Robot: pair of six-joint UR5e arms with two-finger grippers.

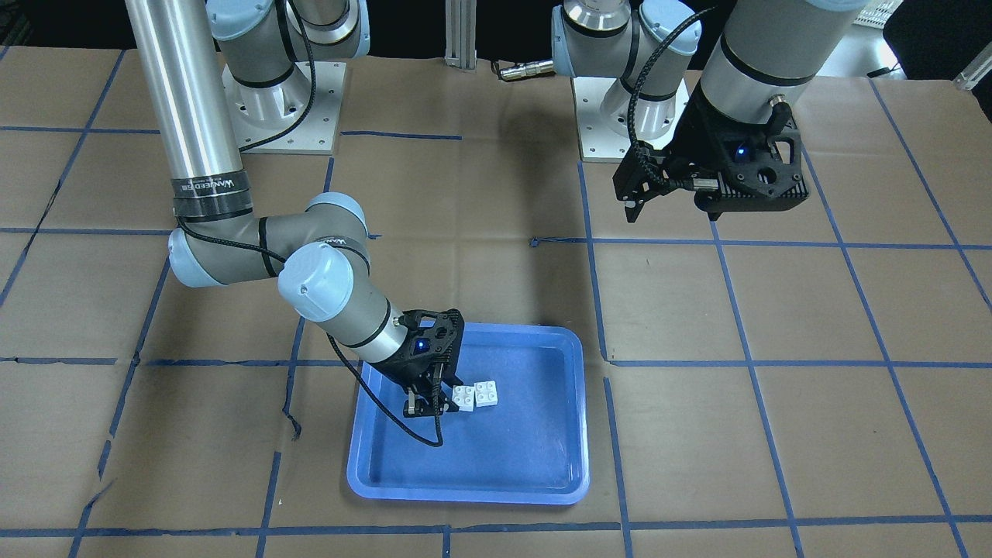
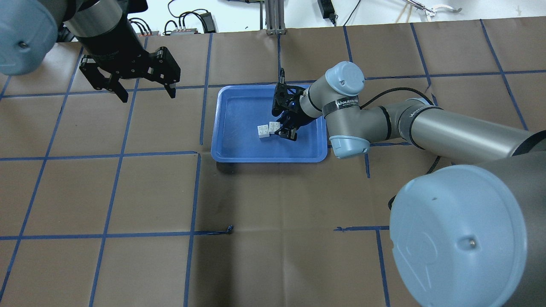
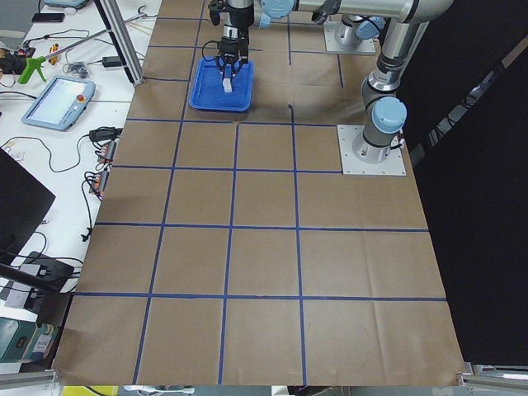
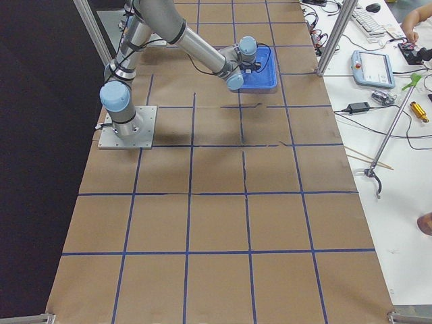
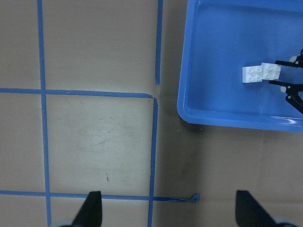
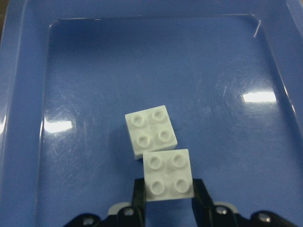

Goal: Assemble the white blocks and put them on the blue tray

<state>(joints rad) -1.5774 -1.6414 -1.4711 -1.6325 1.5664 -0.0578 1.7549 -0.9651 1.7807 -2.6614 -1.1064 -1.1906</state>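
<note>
Reaching low into the blue tray [image 1: 542,474], right pincer [image 1: 428,404] grips one white block [image 1: 475,395].

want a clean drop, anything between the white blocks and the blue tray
Nothing visible stands between them. Both white blocks already lie inside the blue tray, touching each other, with the right gripper gripping the nearer block. The tray holds nothing else.

Two blocks [image 6: 151,131], both inside the one tray [image 1: 504,457]. Two arms [image 1: 194,116] stand behind the tray, each on its own plate [image 1: 327,93], so two plates. Two grippers: the right gripper [image 1: 428,408] over the tray, the left gripper [image 2: 148,97] well off to its side. One pendant [image 3: 56,101] on the bench beyond the tray, possibly a second; hard to tell from here.
</note>
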